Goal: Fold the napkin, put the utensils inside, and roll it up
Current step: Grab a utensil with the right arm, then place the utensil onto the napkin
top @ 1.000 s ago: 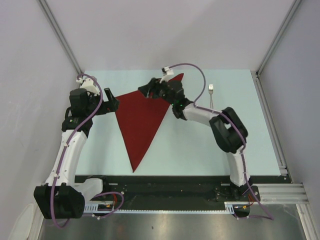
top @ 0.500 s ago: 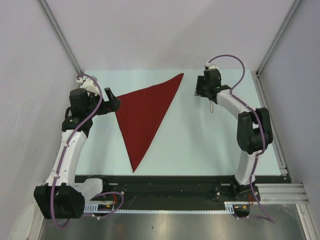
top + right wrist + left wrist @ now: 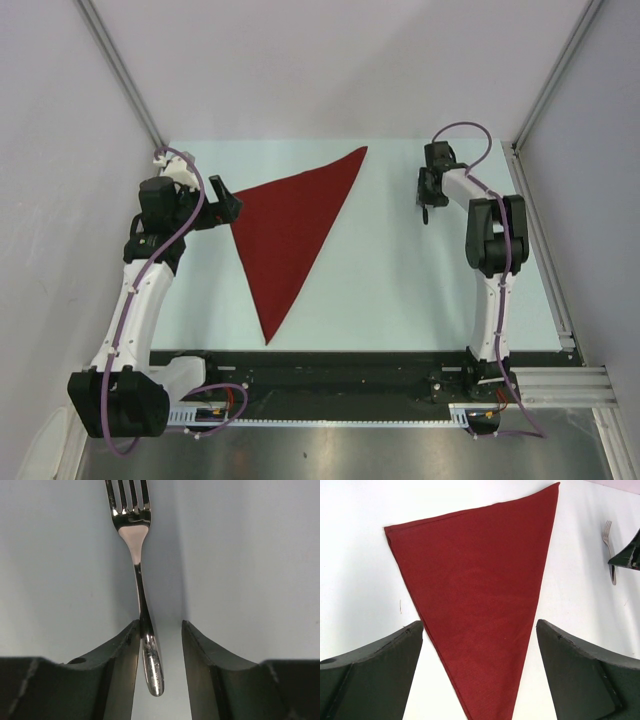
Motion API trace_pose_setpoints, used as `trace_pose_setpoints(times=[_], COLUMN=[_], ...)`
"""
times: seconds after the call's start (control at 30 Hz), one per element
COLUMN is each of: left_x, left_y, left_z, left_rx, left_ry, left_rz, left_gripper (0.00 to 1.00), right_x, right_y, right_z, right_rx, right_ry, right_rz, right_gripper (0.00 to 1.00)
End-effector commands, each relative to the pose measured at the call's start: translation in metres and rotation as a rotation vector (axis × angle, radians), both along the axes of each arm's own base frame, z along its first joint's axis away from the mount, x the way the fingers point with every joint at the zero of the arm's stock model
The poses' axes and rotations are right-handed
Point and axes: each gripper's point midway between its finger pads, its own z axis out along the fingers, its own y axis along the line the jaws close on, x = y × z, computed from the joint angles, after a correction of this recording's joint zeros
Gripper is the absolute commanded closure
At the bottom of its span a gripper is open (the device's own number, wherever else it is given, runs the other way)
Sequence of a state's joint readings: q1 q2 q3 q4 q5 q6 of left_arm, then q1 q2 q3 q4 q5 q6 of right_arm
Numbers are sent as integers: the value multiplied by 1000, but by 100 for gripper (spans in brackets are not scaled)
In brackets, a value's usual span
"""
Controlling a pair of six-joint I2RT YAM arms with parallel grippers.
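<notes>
Since the right hand (image 3: 160, 630) has left the napkin (image 3: 285, 230) and gone to the fork (image 3: 136, 570), the fold looks done and the fork comes next. Its fingers (image 3: 120, 650) stand half shut around the thin handle, one touching, not squeezing yet. The left hand (image 3: 477, 625) waits wide open and empty beside the napkin, a flat triangle on the counter (image 3: 400, 290).

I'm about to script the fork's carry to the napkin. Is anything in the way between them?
Nothing visible: only bare table lies between the fork and the napkin. The right gripper straddles the fork's handle.
</notes>
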State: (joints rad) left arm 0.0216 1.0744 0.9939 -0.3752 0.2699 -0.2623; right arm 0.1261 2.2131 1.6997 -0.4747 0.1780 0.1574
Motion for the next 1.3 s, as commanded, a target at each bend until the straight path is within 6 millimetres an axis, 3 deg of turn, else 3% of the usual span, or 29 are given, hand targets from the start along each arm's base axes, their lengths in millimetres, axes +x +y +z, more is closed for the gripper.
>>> trace_pose_setpoints(times=[0.0,0.2,0.37,0.4,0.53,0.63,0.73,0.8,0.83,0.87,0.97,1.0,1.07,1.1,1.2,1.27], left_x=[3,2,2,2,1,0,-1,-3,-3,-4,-5,-5,-6,-6,-8,-9], left_y=[-4,-4,-5,-5,-6,-9,-11,-12,-12,-13,-13,-13,-11,-11,-11,-10], left_z=[10,11,12,12,14,16,18,22,23,24,27,28,31,31,35,38], left_rx=[-18,-18,-21,-22,-27,-36,-44,-49,-51,-52,-51,-48,-40,-39,-37,-36], left_ry=[-38,-42,-46,-46,-50,-56,-62,-74,-76,-82,-95,-97,-103,-105,-118,-128], left_rz=[-15,-13,-17,-20,-23,-34,-42,-47,-47,-52,-54,-52,-49,-46,-47,-45], left_gripper=[1,1,1,1,1,1,1,1,1,1,1,1,1,1,1,1], right_x=[19,25,26,28,27,21,6,-2,-4,-17,-31,-42,-57,-72,-92,-95], right_y=[-2,4,10,11,24,40,68,101,112,141,174,202,226,250,289,308], right_z=[13,-2,-11,-11,-10,3,24,36,56,53,66,68,70,67,64,63], right_rx=[2,24,53,57,112,185,302,390,417,425,444,463,502,510,563,581], right_ry=[-43,-27,-6,-7,14,19,8,-20,-64,-64,-111,-117,-127,-125,-127,-117], right_rz=[42,62,79,84,112,87,4,-44,-52,-34,-111,-112,-124,-99,-107,-95], right_gripper=[57,58,66,69,100,100,100,100,100,100,100,100,100,100,100,100])
